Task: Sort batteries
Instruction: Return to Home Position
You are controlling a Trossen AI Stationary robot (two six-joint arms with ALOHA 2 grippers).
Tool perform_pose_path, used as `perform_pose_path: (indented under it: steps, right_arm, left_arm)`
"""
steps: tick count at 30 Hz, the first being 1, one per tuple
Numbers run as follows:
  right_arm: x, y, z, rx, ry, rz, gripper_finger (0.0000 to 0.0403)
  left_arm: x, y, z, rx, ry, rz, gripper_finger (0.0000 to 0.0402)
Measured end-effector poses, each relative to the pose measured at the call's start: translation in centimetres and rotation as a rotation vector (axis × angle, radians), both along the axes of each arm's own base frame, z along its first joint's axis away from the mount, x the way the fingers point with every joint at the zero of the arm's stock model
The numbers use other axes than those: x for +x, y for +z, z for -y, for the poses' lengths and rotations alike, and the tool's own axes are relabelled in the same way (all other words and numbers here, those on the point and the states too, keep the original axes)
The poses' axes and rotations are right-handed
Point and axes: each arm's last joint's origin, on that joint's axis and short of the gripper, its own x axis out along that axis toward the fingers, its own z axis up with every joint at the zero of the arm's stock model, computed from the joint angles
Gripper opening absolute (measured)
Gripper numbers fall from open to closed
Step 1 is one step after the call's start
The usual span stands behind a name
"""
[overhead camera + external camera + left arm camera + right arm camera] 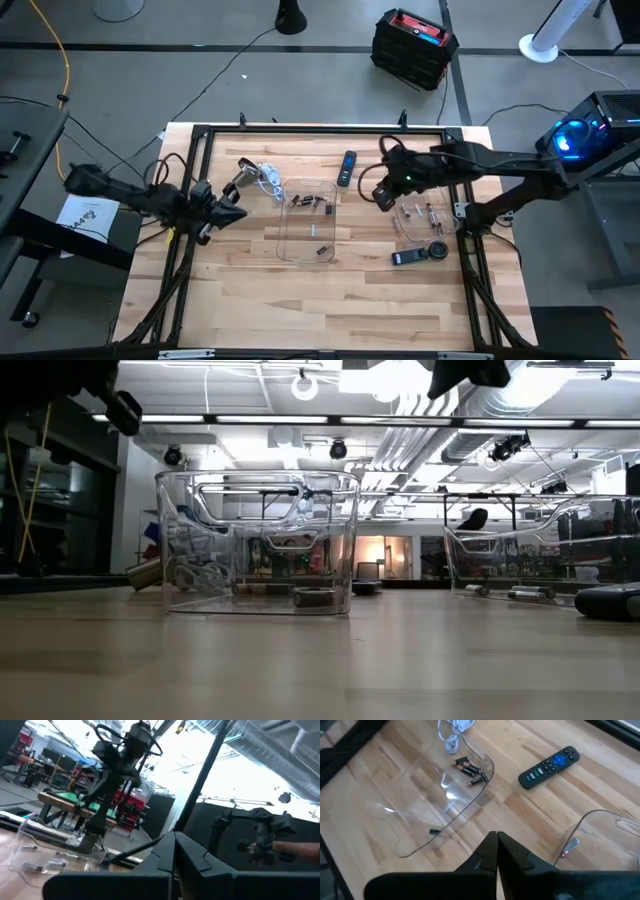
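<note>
Several dark batteries with coppery ends (468,768) lie on the floor of the clear middle bin (305,222), one more near its near wall (322,250), the same one showing in the low view (312,597). Silvery batteries (420,212) lie in the clear right bin (428,232). My right gripper (383,196) hovers shut and empty between the two bins, above the table (496,838). My left gripper (232,213) is shut and empty, raised left of the middle bin (175,840).
A black remote with a blue button (347,167) lies beyond the middle bin. A silver cylinder with white cable (248,172) lies at that bin's far left corner. Two dark objects (420,255) sit near the right bin. Bare wood (330,300) stretches along the near side.
</note>
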Motion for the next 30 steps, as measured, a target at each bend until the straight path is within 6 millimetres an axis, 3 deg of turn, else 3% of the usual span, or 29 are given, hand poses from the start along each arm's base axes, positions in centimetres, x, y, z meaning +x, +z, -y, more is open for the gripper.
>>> perform_pose_path:
  steps: [7,11,19,26,30]
  right_arm:
    - [-1.3,0.8,-0.9,-0.019,-0.032,0.028,0.0000]
    - [-2.8,0.6,-1.6,-0.003,-0.062,-0.042,0.0000]
    - [-5.8,1.9,-3.0,-0.073,-0.097,0.025,0.0000]
    - [-8.7,3.5,-3.2,-0.142,-0.117,0.156,0.0000]
    - [-10.3,1.5,-3.1,-0.146,-0.113,0.228,0.0000]
  left_arm:
    - [0.4,-0.2,-2.1,0.038,-0.020,-0.010,0.0000]
    - [0.5,-0.5,-2.9,-0.002,-0.049,-0.058,0.0000]
    - [-0.1,-1.4,-2.5,-0.082,-0.029,0.024,0.0000]
    - [-0.1,-1.4,-2.1,-0.039,0.035,0.038,0.0000]
    - [-0.1,-1.5,-2.1,-0.067,0.021,0.024,0.0000]
